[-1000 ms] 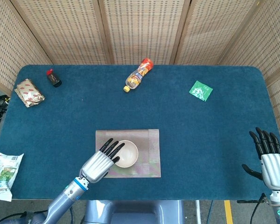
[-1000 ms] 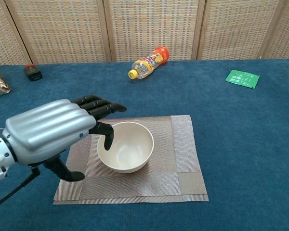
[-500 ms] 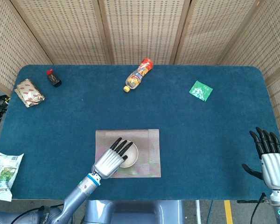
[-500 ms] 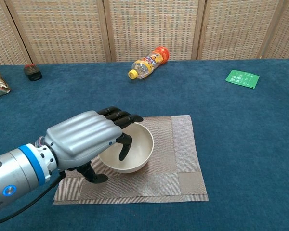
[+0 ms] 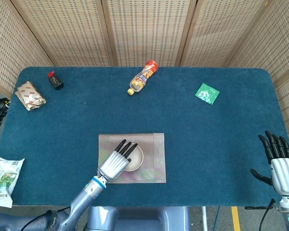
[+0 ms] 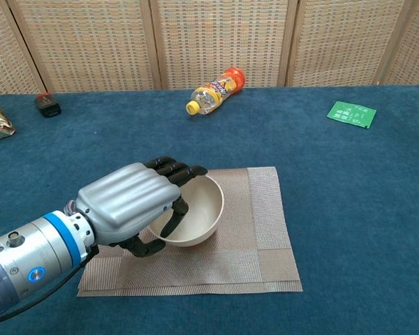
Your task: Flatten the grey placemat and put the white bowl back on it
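Note:
The white bowl (image 5: 134,158) (image 6: 201,208) stands on the grey placemat (image 5: 155,159) (image 6: 267,225) near the table's front edge. My left hand (image 5: 114,164) (image 6: 129,202) covers the bowl's near-left side, with fingers curled over the rim into the bowl and the thumb against the outer wall, gripping it. The bowl looks slightly tilted in the chest view. The mat shows overlapping layers along its right and front sides. My right hand (image 5: 279,163) hangs at the front right corner with fingers spread and nothing in it; the chest view does not show it.
A plastic bottle (image 5: 143,77) (image 6: 213,91) lies at the back centre. A green packet (image 5: 207,93) (image 6: 350,114) lies back right. A small black object (image 5: 55,80) and a snack bag (image 5: 30,95) lie back left. A white-green packet (image 5: 5,178) hangs at the front left edge.
My left hand has moved right and forward over the bowl, and its fingers have curled onto the rim. The bowl has shifted and tipped slightly. The right hand has stayed still.

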